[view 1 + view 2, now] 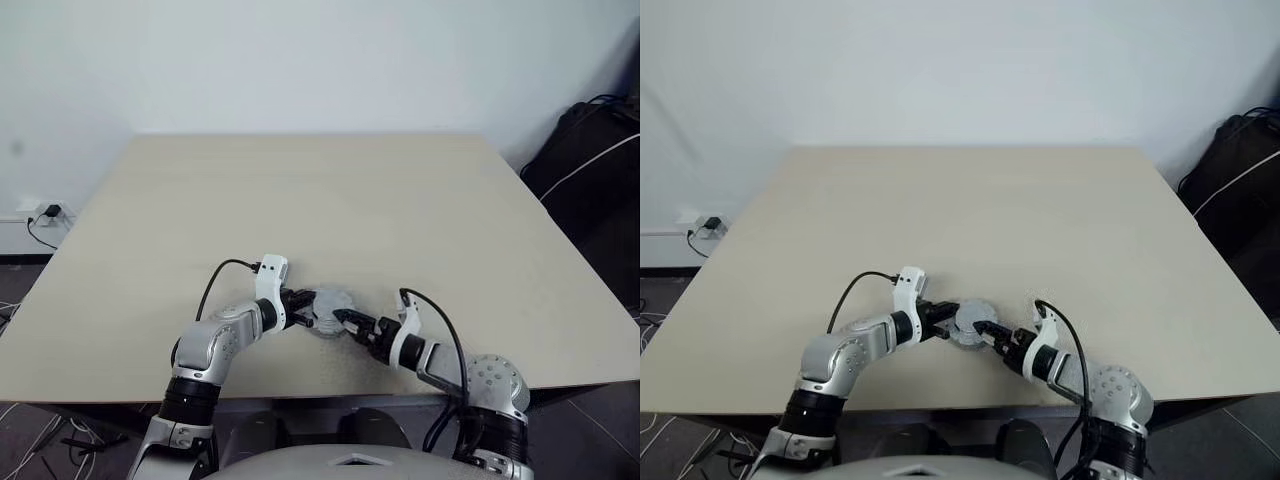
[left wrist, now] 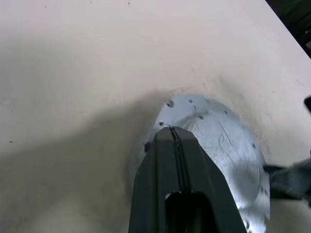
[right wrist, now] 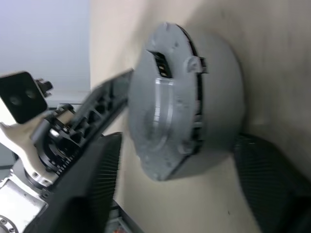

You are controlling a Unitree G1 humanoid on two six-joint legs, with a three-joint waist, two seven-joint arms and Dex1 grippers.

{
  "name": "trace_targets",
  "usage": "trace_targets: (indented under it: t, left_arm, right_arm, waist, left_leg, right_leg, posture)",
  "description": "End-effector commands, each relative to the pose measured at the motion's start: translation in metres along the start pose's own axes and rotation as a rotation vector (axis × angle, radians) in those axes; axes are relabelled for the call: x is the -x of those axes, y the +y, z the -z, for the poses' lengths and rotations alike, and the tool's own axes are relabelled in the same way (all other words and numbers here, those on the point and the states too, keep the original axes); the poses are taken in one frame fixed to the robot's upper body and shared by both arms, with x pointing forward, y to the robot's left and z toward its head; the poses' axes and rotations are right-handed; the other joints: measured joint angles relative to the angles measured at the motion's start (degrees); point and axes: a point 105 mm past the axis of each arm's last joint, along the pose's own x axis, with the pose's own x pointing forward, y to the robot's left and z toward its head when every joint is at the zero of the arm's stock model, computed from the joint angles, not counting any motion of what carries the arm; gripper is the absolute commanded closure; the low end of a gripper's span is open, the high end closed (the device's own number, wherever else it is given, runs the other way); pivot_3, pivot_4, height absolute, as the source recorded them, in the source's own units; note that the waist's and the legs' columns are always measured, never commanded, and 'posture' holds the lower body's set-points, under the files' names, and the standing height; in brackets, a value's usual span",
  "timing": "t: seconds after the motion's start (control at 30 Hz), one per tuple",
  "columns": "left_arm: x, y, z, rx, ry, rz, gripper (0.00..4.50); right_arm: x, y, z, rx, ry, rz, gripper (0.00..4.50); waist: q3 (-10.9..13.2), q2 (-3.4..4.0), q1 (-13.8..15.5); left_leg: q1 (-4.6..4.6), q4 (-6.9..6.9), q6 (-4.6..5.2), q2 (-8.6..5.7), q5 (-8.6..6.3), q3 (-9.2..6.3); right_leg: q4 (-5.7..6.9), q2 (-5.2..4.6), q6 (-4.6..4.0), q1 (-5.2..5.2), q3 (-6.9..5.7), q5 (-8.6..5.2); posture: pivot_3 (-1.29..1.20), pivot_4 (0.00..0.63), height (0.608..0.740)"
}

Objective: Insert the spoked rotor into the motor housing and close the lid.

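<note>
The lid (image 1: 332, 303), a round silver-grey disc, lies smooth face up near the table's front edge. It sits on the motor housing (image 3: 197, 114), which shows as a grey drum under the lid's rim. The spoked rotor is hidden. My left gripper (image 2: 171, 132) is shut, and its tip rests on the lid (image 2: 221, 145) from the left. My right gripper (image 1: 343, 319) comes in from the right. Its fingers (image 3: 99, 184) stand apart on either side of the stack, with a thin gap still showing beside one of them.
The pale table (image 1: 330, 200) stretches bare behind the stack. Its front edge runs close under both arms. A black bag (image 1: 590, 160) stands off the table's right side. A wall socket and cable (image 1: 45, 215) sit low on the left.
</note>
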Motion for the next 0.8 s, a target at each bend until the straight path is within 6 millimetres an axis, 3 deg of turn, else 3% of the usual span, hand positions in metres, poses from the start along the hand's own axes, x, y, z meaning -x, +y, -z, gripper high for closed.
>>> trace_targets:
  t: [0.03, 0.13, 0.17, 0.57, 0.8]
  left_arm:
    - [-0.005, -0.014, 0.002, -0.004, 0.011, 0.058, 4.5]
    - [-0.005, -0.015, 0.003, -0.005, 0.012, 0.059, 4.5]
    - [-0.006, -0.015, 0.003, -0.005, 0.012, 0.06, 4.5]
    - [-0.005, -0.015, 0.002, -0.001, 0.002, 0.058, 4.5]
    - [0.008, 0.002, -0.029, 0.062, -0.28, -0.058, 4.5]
  right_arm:
    - [-0.008, 0.032, -0.011, 0.019, -0.052, -0.149, 2.2]
    - [-0.008, 0.031, -0.01, 0.024, -0.045, -0.138, 3.16]
    - [-0.008, 0.03, -0.009, 0.025, -0.042, -0.135, 3.29]
    - [-0.008, 0.025, -0.004, 0.025, -0.025, -0.105, 3.3]
    - [-0.006, 0.022, -0.009, 0.006, -0.079, -0.099, 3.3]
  waist:
    - [0.01, 0.03, -0.09]
    - [0.01, 0.06, -0.12]
    - [-0.01, 0.09, -0.12]
    - [-0.02, 0.17, -0.13]
    - [0.07, 0.19, -0.33]
  left_leg:
    - [0.0, 0.0, 0.0, 0.0, 0.0, 0.01]
    - [0.03, 0.01, 0.17, 0.0, -0.1, 0.0]
    - [0.03, 0.01, 0.16, 0.0, -0.1, 0.0]
    - [0.05, 0.0, 0.16, 0.0, -0.09, 0.0]
    - [0.03, -0.04, 0.16, 0.01, -0.1, 0.0]
  right_leg:
    - [0.0, 0.0, 0.01, 0.0, 0.01, 0.0]
    - [0.0, -0.01, 0.03, 0.03, 0.01, 0.01]
    - [-0.01, -0.01, 0.04, 0.03, 0.02, 0.01]
    - [0.0, -0.01, 0.03, 0.03, 0.02, 0.01]
    - [-0.02, -0.02, 0.03, -0.01, 0.05, 0.01]
  posture:
    - [0.0, 0.0, 0.74]
    - [0.0, 0.0, 0.74]
    - [0.0, 0.0, 0.74]
    - [0.0, 0.0, 0.74]
    - [0.0, 0.0, 0.74]
